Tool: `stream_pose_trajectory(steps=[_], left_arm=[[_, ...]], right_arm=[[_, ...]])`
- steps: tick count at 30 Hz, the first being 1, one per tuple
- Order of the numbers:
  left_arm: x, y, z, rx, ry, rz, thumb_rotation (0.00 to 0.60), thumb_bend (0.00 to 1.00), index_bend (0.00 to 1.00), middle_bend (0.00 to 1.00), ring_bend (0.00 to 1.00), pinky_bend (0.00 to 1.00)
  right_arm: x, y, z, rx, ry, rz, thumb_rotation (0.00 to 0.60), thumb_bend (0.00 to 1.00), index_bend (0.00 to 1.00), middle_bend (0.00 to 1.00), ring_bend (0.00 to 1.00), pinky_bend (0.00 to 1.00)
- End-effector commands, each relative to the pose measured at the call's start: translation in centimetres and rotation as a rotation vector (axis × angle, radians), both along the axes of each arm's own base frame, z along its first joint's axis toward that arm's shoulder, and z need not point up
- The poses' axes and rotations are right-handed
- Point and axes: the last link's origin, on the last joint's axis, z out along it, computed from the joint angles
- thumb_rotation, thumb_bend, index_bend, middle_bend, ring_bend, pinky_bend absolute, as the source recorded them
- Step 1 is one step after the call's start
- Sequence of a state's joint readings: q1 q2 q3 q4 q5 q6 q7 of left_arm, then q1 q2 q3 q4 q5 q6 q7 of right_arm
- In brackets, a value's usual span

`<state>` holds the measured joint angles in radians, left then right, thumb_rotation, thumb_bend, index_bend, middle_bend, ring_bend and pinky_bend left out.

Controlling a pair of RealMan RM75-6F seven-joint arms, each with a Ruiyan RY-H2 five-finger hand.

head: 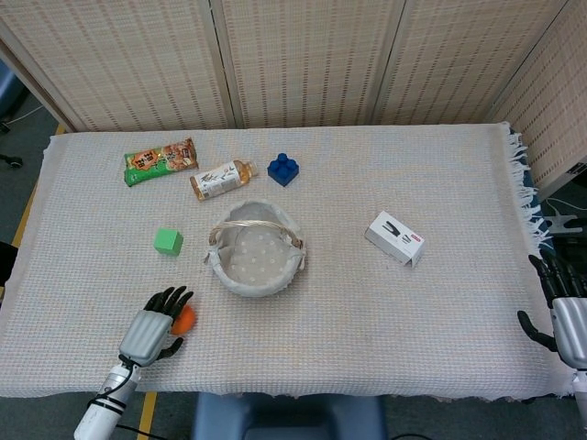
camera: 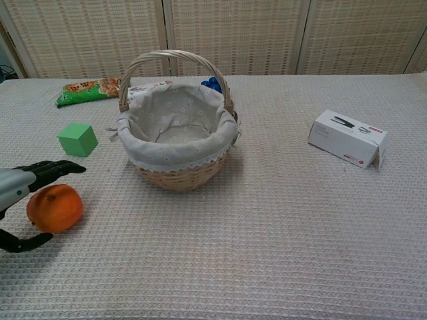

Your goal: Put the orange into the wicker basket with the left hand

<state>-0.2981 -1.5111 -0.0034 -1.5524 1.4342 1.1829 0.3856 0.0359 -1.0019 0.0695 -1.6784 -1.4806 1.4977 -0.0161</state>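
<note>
At the near left edge of the table, the left hand reaches over the orange, its fingers spread apart above and below the fruit, not closed on it. The orange sits on the cloth, well apart from the wicker basket. At the near right edge the right hand rests with fingers apart, holding nothing. Further back, the basket stands upright at the middle, a green cube to its left and a white box to its right. Beyond lie a small bottle, a blue block and a snack packet.
</note>
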Motion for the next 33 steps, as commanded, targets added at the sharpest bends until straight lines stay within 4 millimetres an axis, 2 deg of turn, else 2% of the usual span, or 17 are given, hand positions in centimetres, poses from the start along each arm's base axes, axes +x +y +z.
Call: stream_pose_trajectory(steps=[1, 16, 21, 27, 33], left_arm=[[-0.2, 0.2, -0.4, -0.004, 0.005, 0.006, 0.6, 0.32, 0.03, 0.06, 0.06, 0.12], [-0.8, 0.6, -1.4, 0.03, -0.006, 0.013, 0.6, 0.32, 0.23, 0.31, 0.3, 0.16], [-0.4, 0.7, -1.0, 0.089, -0.038, -0.015, 0.6, 0.33, 0.36, 0.43, 0.41, 0.21], [0.4, 1.3, 0.4, 0.142, -0.062, -0.048, 0.6, 0.34, 0.44, 0.5, 0.47, 0.23], [2.0, 3.8, 3.6, 0.223, -0.031, -0.101, 0.6, 0.35, 0.47, 0.52, 0.48, 0.24]], right_arm=[[0.0, 0.0, 0.0, 0.0, 0.0, 0.0, 0.6, 0.22, 0.0, 0.0, 0.0, 0.14], [0.0, -0.1, -0.1, 0.001, 0.001, -0.001, 0.6, 0.22, 0.0, 0.0, 0.0, 0.14], [0.0, -0.1, -0.1, 0.002, 0.001, -0.001, 0.6, 0.22, 0.0, 0.0, 0.0, 0.14], [0.0, 0.0, 0.0, 0.001, -0.001, -0.001, 0.6, 0.22, 0.0, 0.0, 0.0, 0.14], [0.0, 0.0, 0.0, 0.006, -0.001, 0.0, 0.6, 0.22, 0.0, 0.0, 0.0, 0.14]])
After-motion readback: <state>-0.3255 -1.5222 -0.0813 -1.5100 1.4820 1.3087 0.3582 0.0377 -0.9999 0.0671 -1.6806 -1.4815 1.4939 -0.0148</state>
